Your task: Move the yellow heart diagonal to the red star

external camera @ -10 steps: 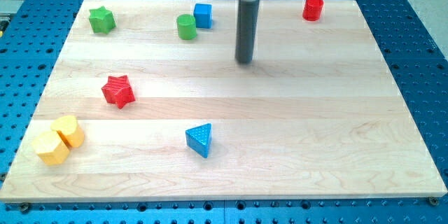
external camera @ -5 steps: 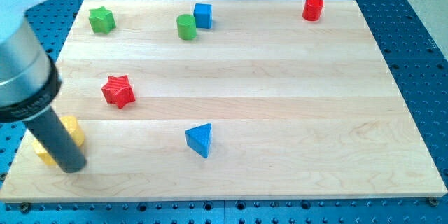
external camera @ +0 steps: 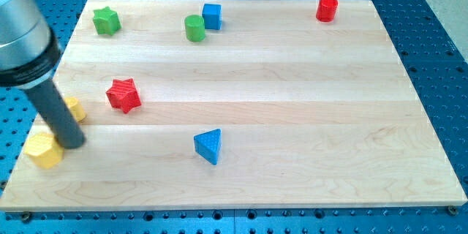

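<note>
The red star [external camera: 123,94] lies at the board's left. The yellow heart [external camera: 75,108] sits just to its left and slightly lower, partly hidden behind my rod. A second yellow block [external camera: 42,151], shaped like a hexagon, lies near the board's bottom-left corner. My rod comes in from the view's top left. My tip [external camera: 73,145] rests on the board between the two yellow blocks, just below the heart and to the right of the hexagon.
A green star [external camera: 106,20], a green cylinder [external camera: 194,27] and a blue cube [external camera: 212,16] sit along the top. A red cylinder [external camera: 327,8] is at the top right. A blue triangle [external camera: 208,145] lies below the centre. The wooden board [external camera: 292,117] lies on a blue perforated table.
My rod swept from the board's top centre to the bottom left. The yellow heart has moved up, towards the red star's height. The yellow hexagon has shifted slightly left.
</note>
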Motion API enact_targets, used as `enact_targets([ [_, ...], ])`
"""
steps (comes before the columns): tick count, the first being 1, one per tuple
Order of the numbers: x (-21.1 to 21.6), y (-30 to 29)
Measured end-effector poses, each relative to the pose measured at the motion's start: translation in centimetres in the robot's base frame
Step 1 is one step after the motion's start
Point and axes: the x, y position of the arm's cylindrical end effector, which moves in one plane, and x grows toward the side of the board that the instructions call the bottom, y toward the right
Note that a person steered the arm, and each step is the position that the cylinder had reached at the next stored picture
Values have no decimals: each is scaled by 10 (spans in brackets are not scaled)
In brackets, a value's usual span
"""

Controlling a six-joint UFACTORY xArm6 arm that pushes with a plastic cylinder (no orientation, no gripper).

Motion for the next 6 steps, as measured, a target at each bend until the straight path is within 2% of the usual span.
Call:
enact_targets([
  [1,-4,-9],
  [4,-85,-7],
  [6,-86,-7],
])
